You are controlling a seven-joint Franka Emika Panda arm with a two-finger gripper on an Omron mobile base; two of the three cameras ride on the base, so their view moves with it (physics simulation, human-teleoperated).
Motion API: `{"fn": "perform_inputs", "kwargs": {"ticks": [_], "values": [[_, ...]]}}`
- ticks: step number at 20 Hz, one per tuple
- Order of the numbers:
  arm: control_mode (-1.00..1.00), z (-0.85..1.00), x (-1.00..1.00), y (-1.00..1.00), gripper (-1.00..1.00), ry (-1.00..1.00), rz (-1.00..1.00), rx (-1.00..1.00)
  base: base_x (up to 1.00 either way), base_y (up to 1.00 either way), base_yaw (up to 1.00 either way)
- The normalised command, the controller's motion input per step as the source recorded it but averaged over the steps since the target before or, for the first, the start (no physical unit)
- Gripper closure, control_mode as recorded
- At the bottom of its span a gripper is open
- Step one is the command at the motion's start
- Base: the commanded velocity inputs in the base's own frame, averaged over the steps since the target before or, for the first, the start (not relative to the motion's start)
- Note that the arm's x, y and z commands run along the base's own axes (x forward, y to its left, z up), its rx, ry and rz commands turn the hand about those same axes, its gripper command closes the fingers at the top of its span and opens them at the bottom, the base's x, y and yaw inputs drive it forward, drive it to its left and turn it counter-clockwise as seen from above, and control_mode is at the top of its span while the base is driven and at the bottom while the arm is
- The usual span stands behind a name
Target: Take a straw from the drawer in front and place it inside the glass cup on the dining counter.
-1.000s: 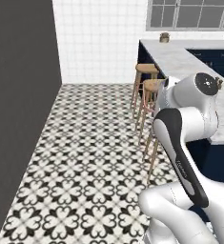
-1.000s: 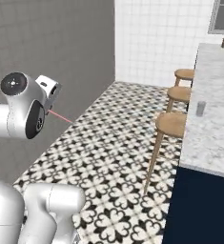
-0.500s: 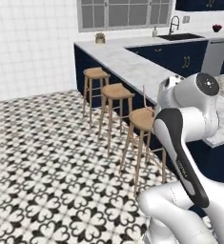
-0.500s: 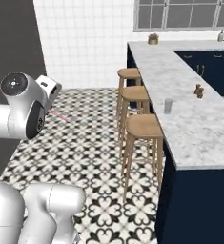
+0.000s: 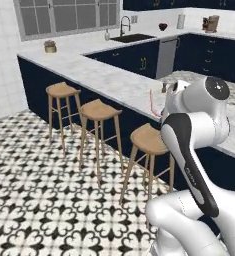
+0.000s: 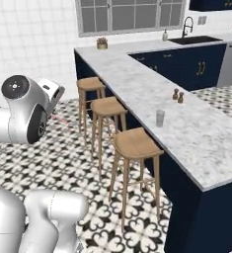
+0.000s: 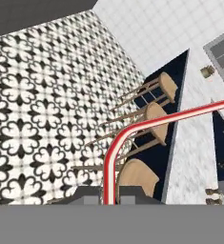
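Observation:
My gripper [image 7: 107, 196] is shut on the straw [image 7: 114, 147], a thin red-and-white tube that rises between the finger tips and bends off to the right. In the left base view the straw [image 5: 152, 100] shows as a thin pink line beside the hand, over the near edge of the dining counter [image 5: 114, 80]. The glass cup [image 6: 160, 118] stands upright on the dining counter [image 6: 191, 136], near its front edge and well to the right of the hand. The drawer is out of view.
Three round wooden stools [image 6: 135, 142] [image 6: 109, 105] [image 6: 91, 83] line the counter's front. Two brown shakers [image 6: 178, 95] stand behind the cup. A sink with a tap [image 6: 196, 38] and a small pot [image 6: 102, 43] lie at the back. Patterned floor stretches to the left.
The whole picture has swung round: the base has turned, bringing the counter, stools and kitchen into view. My gripper has stayed shut on the straw.

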Motion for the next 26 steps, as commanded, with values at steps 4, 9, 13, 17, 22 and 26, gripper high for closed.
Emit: {"fn": "perform_inputs", "kwargs": {"ticks": [4, 9, 13, 17, 22, 26], "values": [[1.00, 0.00, 0.00, 0.00, 1.00, 0.00, 0.00, 0.00, 0.53, 0.77, -0.58], [1.00, 0.00, 0.00, 0.00, 1.00, 0.00, 0.00, 0.00, 0.37, 0.82, -0.56], [1.00, 0.00, 0.00, 0.00, 1.00, 0.00, 0.00, 0.00, 0.24, 0.89, -0.49], [1.00, 0.00, 0.00, 0.00, 1.00, 0.00, 0.00, 0.00, 0.23, 0.84, -0.47], [1.00, 0.00, 0.00, 0.00, 1.00, 0.00, 0.00, 0.00, 0.25, 0.71, -0.45], [1.00, 0.00, 0.00, 0.00, 1.00, 0.00, 0.00, 0.00, 0.30, 0.60, -0.42]]}}
